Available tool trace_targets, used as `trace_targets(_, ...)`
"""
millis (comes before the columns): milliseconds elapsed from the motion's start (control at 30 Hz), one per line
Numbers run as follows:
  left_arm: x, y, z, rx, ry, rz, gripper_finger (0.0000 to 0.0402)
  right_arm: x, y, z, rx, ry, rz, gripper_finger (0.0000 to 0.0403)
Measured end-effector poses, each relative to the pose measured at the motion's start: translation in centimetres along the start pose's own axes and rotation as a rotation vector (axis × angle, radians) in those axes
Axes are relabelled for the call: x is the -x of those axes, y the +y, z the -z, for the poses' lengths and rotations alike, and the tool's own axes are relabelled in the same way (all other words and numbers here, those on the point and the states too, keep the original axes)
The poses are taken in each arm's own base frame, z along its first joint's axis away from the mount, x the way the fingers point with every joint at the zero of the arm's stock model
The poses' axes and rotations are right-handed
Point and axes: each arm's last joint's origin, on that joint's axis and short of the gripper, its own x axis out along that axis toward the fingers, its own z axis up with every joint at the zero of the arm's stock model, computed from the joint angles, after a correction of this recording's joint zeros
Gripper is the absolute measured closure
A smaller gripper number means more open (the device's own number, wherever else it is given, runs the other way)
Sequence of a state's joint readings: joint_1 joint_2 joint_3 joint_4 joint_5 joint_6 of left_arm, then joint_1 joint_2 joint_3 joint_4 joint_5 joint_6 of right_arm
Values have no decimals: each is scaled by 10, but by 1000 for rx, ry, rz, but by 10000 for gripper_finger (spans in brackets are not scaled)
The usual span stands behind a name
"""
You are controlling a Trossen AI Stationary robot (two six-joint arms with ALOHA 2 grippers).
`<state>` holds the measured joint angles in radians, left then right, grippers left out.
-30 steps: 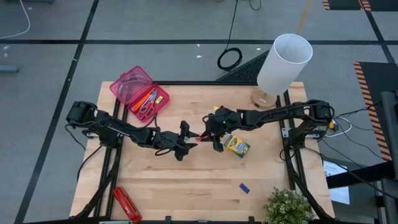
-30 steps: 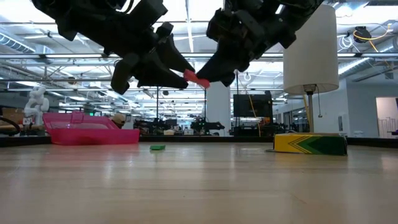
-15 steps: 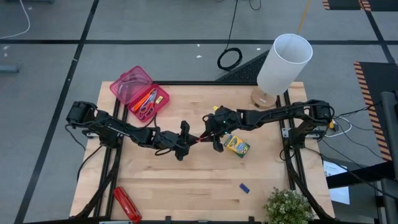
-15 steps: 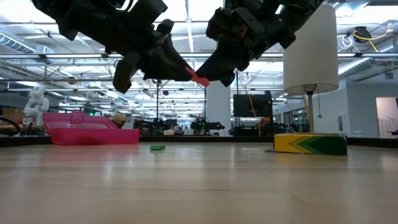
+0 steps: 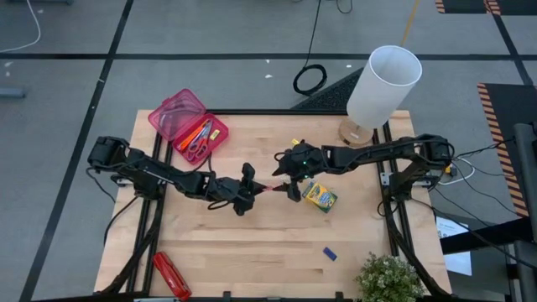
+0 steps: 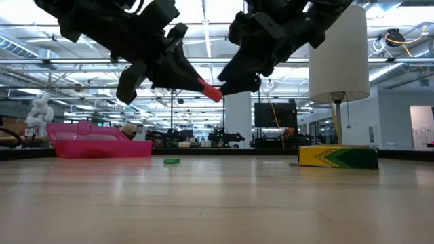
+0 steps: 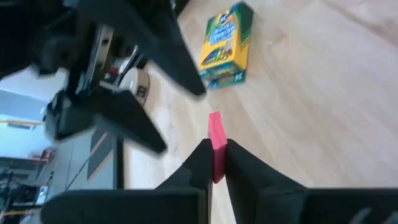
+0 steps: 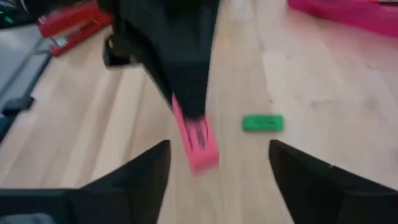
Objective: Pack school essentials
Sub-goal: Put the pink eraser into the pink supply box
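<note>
While the low view cuts off both arms above their wrists, it shows a small red block eraser (image 6: 210, 91) held in the air above the light wooden table (image 5: 252, 243), just left of the table's middle. Far left of the eraser, a long red stapler-like object (image 5: 171, 275) lies at the table's near edge. Up and left of the eraser, an open translucent pink plastic case (image 5: 186, 126) holds purple-handled scissors (image 5: 198, 148) and orange and red pens I cannot separate. The left gripper (image 7: 214, 163) is clenched on the eraser's end. The right gripper (image 8: 217, 158), just right of the eraser, has its fingers spread and free of it. Below it lies a small green eraser (image 8: 263, 122). Right of the eraser rests a green-yellow crayon box (image 5: 319, 196).
</note>
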<state>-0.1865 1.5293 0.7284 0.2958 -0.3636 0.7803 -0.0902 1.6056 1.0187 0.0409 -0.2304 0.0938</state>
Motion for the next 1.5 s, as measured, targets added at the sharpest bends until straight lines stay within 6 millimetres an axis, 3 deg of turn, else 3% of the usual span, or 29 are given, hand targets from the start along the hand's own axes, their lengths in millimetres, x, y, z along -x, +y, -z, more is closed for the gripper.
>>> trace_targets(167,15,5,5,-7,87,21,389,30,5,-4,1,38,92,98)
trace_targets(367,38,19,18,49,252,-33,371,56,13,-6,76,16,149,98)
trace_targets(467,47,29,28,41,332,-63,377,60,14,2,120,-9,144,105)
trace_targets(667,64,61,72,67,559,-91,390,61,11,27,151,5,143,112)
trace_targets(833,66,84,116,54,723,-58,373,62,10,39,171,30,145,112)
trace_targets(1033,64,105,155,68,703,19,370,66,10,40,177,34,145,113)
trace_targets(1300,72,114,199,189,768,72,368,70,11,38,182,18,145,113)
trace_targets(1500,67,113,218,175,754,155,367,70,11,39,184,21,144,113)
